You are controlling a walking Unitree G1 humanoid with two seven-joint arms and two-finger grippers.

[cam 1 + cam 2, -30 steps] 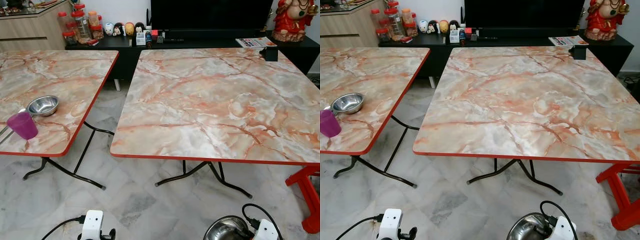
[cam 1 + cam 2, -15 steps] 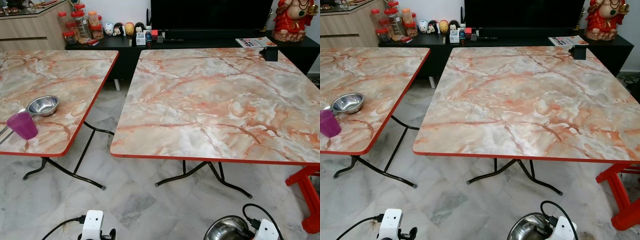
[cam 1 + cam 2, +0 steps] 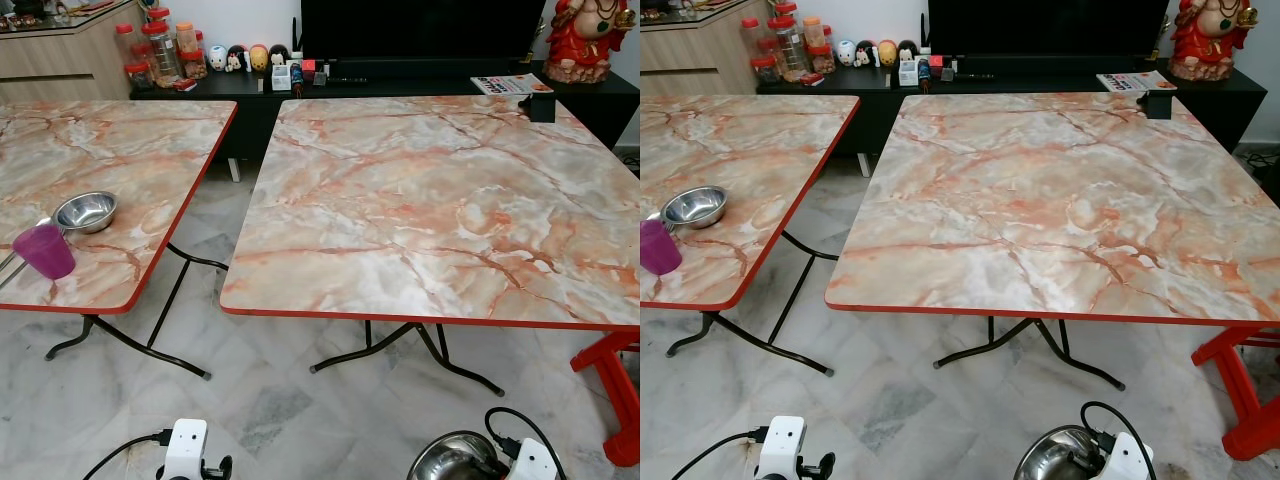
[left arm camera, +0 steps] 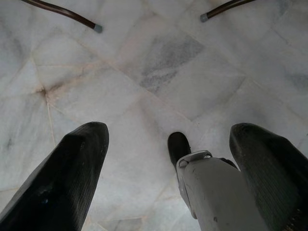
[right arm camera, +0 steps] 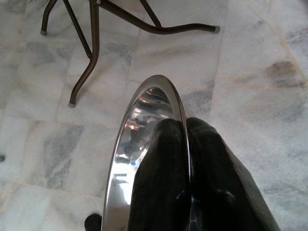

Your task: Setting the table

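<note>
My right gripper (image 5: 185,144) is shut on the rim of a steel bowl (image 5: 139,120), held low over the floor; the same bowl (image 3: 450,458) shows at the bottom right of the eye views. My left gripper (image 4: 168,149) hangs open above the floor tiles with nothing between its fingers. In front of me stands a large marble-patterned table (image 3: 440,200) with a red edge and a bare top. A second such table (image 3: 130,150) at the left carries another steel bowl (image 3: 85,211) and a purple cup (image 3: 44,250) near its front edge.
A black TV cabinet (image 3: 400,85) with jars, small figures and a magazine (image 3: 510,85) runs along the back wall. A red stool (image 3: 612,385) stands at the right by the table's corner. Folding table legs (image 3: 400,350) cross the marble floor between me and the tables.
</note>
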